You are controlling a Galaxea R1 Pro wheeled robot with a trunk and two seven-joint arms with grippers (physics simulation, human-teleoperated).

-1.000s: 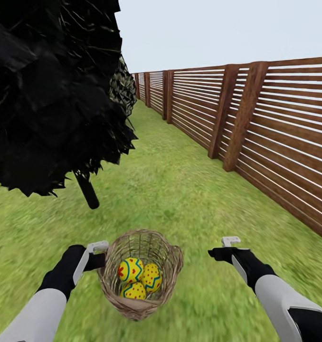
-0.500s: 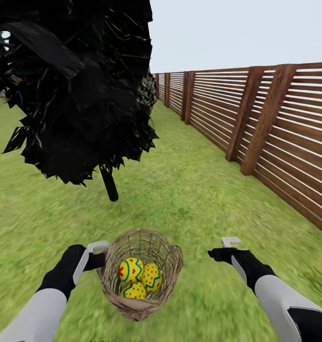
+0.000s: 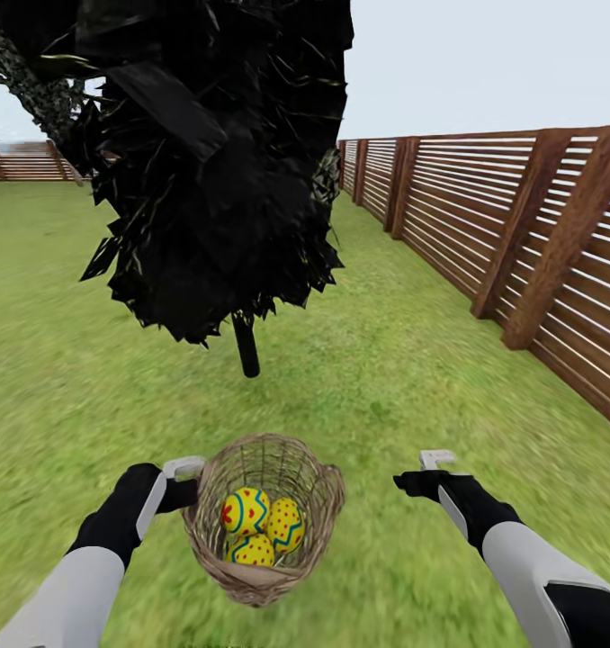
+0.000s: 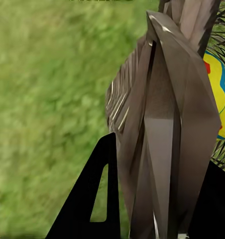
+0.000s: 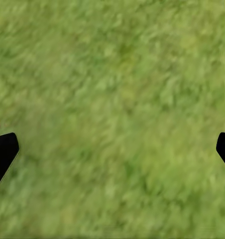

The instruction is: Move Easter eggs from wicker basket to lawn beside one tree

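Left gripper (image 3: 190,481) clamped on rim of small round brown woven-twig basket (image 3: 318,490); left wrist view shows rim pinched between fingers (image 4: 90,204). Three yellow eggs with red dots and zigzag bands (image 3: 260,526) inside. Right gripper (image 3: 424,475) spread wide, holding nothing; right wrist view shows green grass lawn (image 5: 112,114) between fingertips. Dark leafy thin-stemmed tree (image 3: 246,346) ahead; brown slatted fence (image 3: 521,234) at right.

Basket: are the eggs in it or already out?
In. All three Easter eggs sit inside the wicker basket, which the left gripper holds at its rim.
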